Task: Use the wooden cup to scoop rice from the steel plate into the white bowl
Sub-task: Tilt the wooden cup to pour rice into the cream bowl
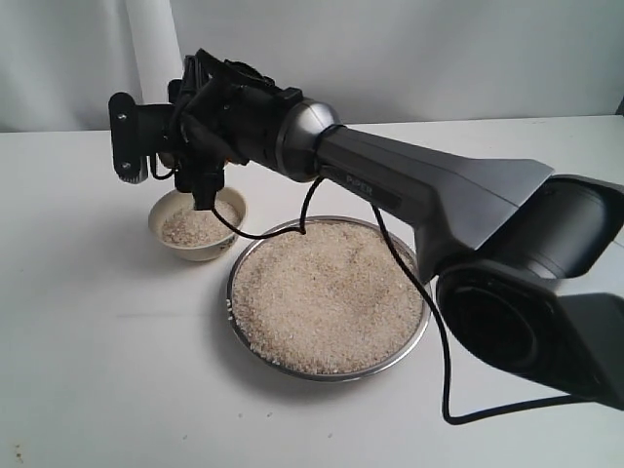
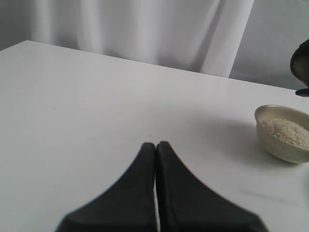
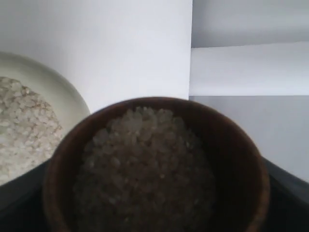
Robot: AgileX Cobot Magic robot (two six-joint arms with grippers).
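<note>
Right wrist view: looking into the wooden cup (image 3: pixel 227 145), gripped firmly by the right gripper (image 1: pixel 156 146) and loaded nearly to the rim with rice (image 3: pixel 145 159). Just past that rim, lower and to one side: the white bowl (image 3: pixel 65 94), already part-filled with grains. In the exterior view, poised above the white bowl, clearly the nearer arm, mouth apparently not yet tipped. Next, probably: roll the wrist to turn the cup's mouth down toward the bowl's middle, keeping the pour inside the rim. Just beside the white bowl, on the right arm's side: the steel plate (image 1: pixel 232 292), heaped with plenty more. Apart from the white bowl, idle: the left gripper (image 2: pixel 155 159), pressed closed on nothing.
</note>
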